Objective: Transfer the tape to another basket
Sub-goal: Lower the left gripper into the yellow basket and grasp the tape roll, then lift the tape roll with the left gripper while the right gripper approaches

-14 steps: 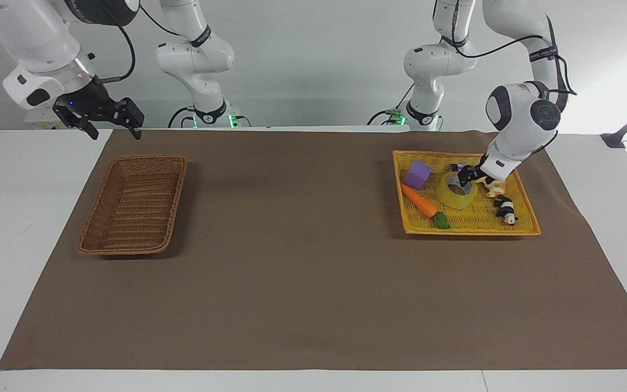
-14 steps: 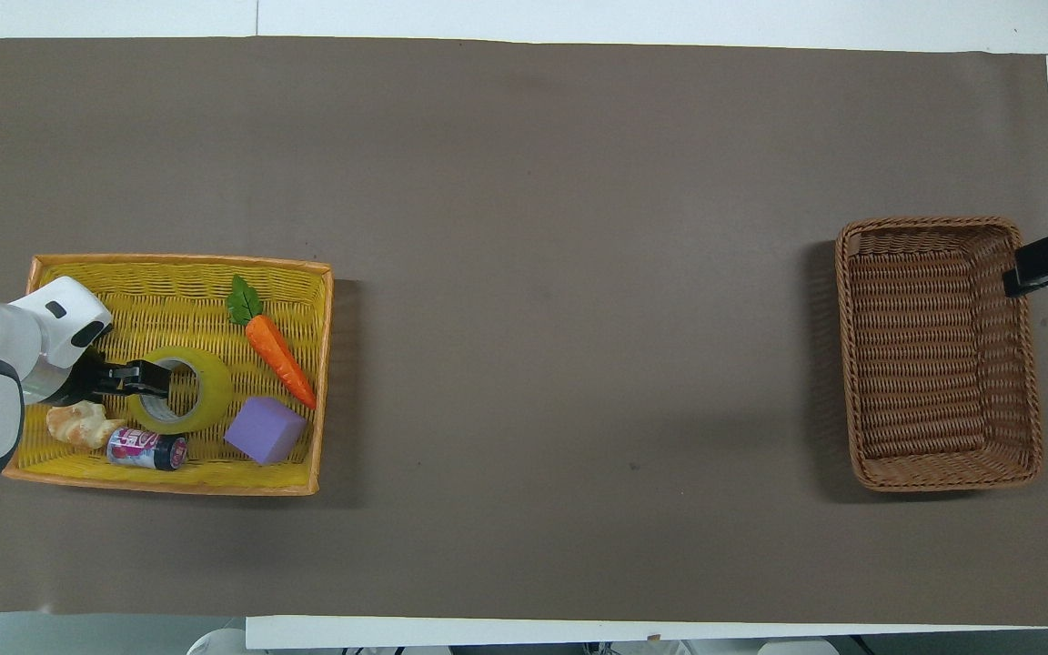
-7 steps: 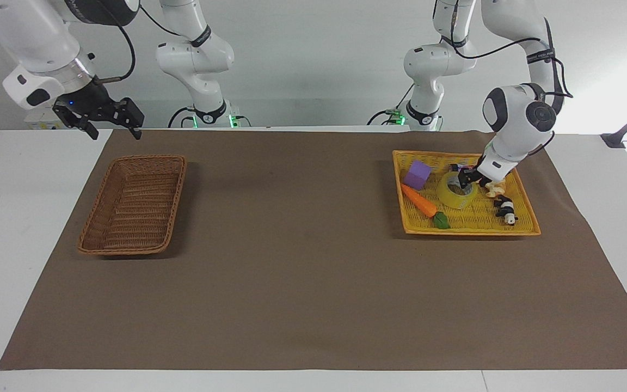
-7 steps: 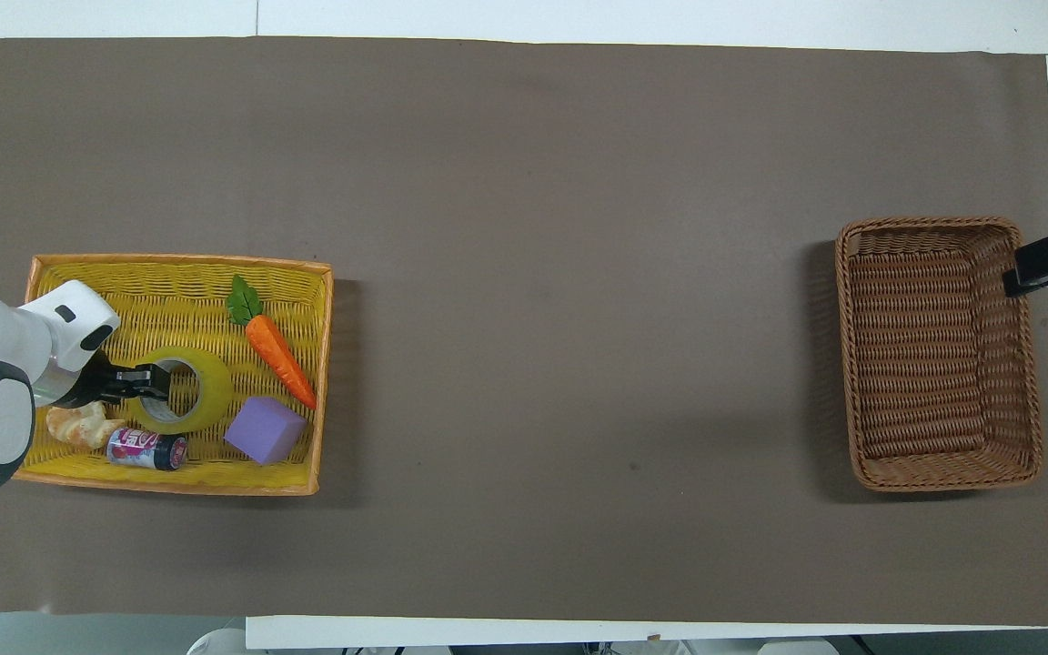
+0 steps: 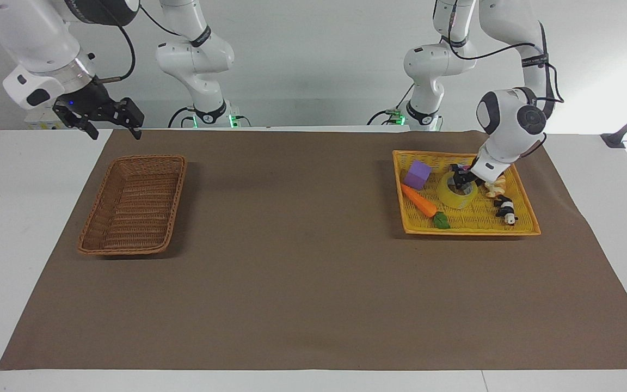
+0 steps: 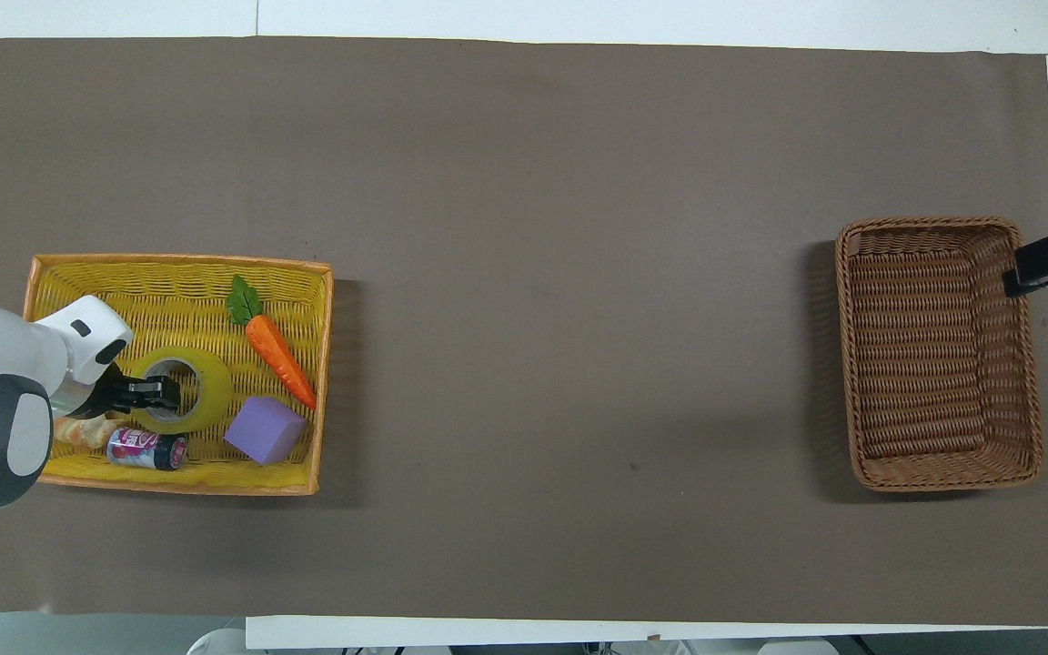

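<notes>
While the tape (image 5: pixel 456 191) lies in the yellow tray (image 5: pixel 526 224), the left gripper (image 5: pixel 463 177) straddles its rim, grip unclear, and the basket (image 5: pixel 135 204), well apart, holds nothing, the right gripper (image 5: pixel 109 117) waiting spread beside it.

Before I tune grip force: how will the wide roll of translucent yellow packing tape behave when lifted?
The yellow tape roll looks thick-walled with a hollow core, so probably stiff. It lies flat in the shallow yellow woven tray, so unlikely to roll now. The left gripper straddles one wall, so the roll may tilt when lifted.
</notes>
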`<state>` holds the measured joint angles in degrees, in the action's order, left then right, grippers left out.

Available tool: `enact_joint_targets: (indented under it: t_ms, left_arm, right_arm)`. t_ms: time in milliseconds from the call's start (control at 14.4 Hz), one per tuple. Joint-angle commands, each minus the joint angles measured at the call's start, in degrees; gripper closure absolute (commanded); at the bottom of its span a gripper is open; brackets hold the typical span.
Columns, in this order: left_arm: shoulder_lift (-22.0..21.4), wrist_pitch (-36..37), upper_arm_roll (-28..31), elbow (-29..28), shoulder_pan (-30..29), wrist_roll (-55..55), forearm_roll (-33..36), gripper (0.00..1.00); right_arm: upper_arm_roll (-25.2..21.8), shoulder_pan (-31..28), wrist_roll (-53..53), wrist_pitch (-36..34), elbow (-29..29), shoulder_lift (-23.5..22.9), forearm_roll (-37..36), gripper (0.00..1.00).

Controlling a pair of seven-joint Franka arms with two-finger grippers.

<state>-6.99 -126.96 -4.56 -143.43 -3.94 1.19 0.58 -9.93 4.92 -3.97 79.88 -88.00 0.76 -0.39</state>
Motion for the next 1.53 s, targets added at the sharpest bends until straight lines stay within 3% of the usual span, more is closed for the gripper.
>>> enact_joint_targets:
  t_ms: [0, 139, 209, 279, 418, 488, 836, 1254, 1463]
  left_arm:
    - [0.0, -2.7, 0.3, -1.8, 0.6, 0.2, 0.9, 0.38]
    - [0.0, -2.9, 0.3, -2.1, 0.6, 0.1, 0.8, 0.47]
    - [0.0, -2.8, 0.3, -2.1, 0.6, 0.1, 0.9, 0.64]
    - [0.0, -2.8, 0.3, -2.1, 0.6, 0.0, 0.9, 0.75]
    - [0.0, -2.9, 0.3, -2.0, 0.6, 0.1, 0.9, 0.92]
    - [0.0, -2.9, 0.3, -2.0, 0.6, 0.1, 0.9, 0.96]
    - [1.0, -2.1, 0.3, 0.6, 0.6, 0.1, 0.9, 1.0]
    - [5.0, 16.5, 0.2, 21.6, 0.6, -0.6, 0.4, 1.0]
    - [5.6, 21.8, 0.2, 29.2, 3.8, -4.5, -4.3, 1.0]
  right_arm:
    - [0.1, -0.1, -1.0, 0.6, -1.7, 1.3, -0.2, 0.01]
    - [0.1, -0.1, -1.0, 0.6, -1.6, 1.3, -0.2, 0.01]
    - [0.1, -0.1, -1.0, 0.6, -1.7, 1.3, -0.2, 0.01]
    - [0.1, -0.1, -1.0, 0.6, -1.7, 1.3, -0.2, 0.01]
    - [0.1, -0.1, -1.0, 0.6, -1.6, 1.3, -0.2, 0.01]
    - [0.1, -0.1, -1.0, 0.6, -1.6, 1.3, -0.2, 0.01]
    - [0.1, -0.1, -1.0, 0.6, -1.6, 1.3, -0.2, 0.01]
    - [0.1, -0.1, -1.0, 0.6, -1.6, 1.3, -0.2, 0.01]
    - [0.1, -0.1, -1.0, 0.6, -1.6, 1.3, -0.2, 0.01]
